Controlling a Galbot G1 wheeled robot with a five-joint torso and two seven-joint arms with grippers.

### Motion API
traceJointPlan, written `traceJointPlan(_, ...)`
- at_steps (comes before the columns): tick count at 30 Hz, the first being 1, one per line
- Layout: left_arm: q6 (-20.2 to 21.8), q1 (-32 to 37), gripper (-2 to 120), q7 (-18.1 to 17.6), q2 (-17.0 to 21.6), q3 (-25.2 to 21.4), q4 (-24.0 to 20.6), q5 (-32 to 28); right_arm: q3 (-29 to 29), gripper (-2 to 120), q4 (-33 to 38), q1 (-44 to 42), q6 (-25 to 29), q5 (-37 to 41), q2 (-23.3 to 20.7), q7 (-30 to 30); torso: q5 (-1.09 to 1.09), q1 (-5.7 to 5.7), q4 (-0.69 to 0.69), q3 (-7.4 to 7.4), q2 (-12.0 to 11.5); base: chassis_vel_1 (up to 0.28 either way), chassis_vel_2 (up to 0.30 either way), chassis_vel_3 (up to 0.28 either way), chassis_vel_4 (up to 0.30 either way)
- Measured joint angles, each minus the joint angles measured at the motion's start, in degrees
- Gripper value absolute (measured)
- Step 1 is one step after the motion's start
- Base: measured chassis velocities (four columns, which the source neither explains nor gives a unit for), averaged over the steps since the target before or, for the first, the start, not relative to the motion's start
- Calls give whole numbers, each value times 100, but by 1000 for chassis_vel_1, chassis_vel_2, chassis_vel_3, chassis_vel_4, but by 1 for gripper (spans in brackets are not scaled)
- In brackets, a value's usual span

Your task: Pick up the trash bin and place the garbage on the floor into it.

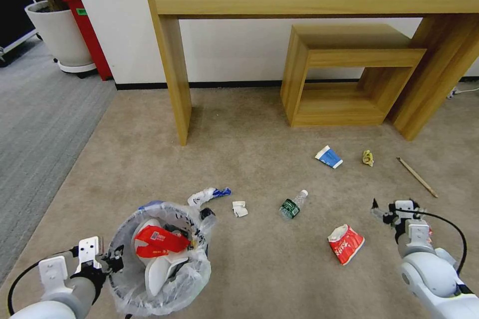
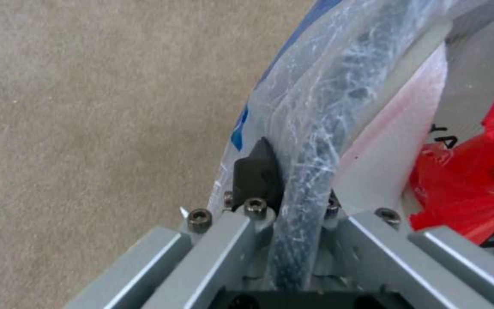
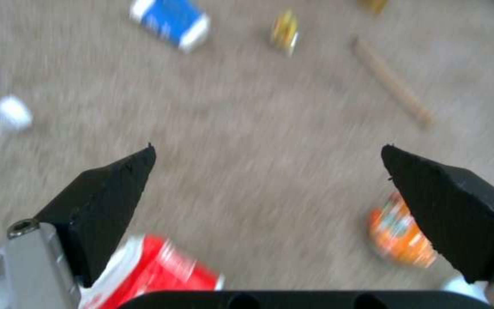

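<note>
The small round dark-framed trash bin (image 1: 159, 259), lined with a crinkly translucent plastic bag, sits low at the robot's left front over the beige short-pile carpet floor (image 1: 249, 124). Inside it lie a red wrapper (image 1: 160, 242) on top of white slippers (image 1: 158, 271). The left tool (image 1: 114, 261) is clamped on the bin's rim; in the left wrist view one black finger (image 2: 257, 171) presses the bagged rim (image 2: 310, 163) from outside. Just beyond the bin on the carpet lie a white-and-blue crumpled wrapper (image 1: 207, 194) and a small crumpled white paper (image 1: 239, 209). Farther right rest a clear plastic bottle with a green label (image 1: 293, 205) and a red-and-white snack bag (image 1: 345, 244). The right tool (image 1: 386, 209) hovers over the carpet with its black fingers (image 3: 109, 201) spread wide and nothing between them; an orange wrapper (image 3: 401, 234) lies beneath it. Toward the wooden furniture lie a blue-white carton (image 1: 329, 156), a yellow scrap (image 1: 367, 157) and a thin wooden stick (image 1: 417, 177).
</note>
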Motion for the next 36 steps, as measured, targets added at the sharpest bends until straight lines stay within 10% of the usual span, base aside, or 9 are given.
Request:
traceJointPlan(12, -30, -26, 0, -6, -18, 273, 270, 281, -644, 100, -510, 877, -947, 1514, 375, 624, -1, 0, 1, 0, 0, 0, 0, 0, 0)
traceJointPlan(36, -60, -81, 0, -81, 36, 504, 588, 445, -1390, 100, -1170, 1547, -1232, 1473, 454, 739, -2, 0, 0, 0, 0, 0, 0, 0, 0)
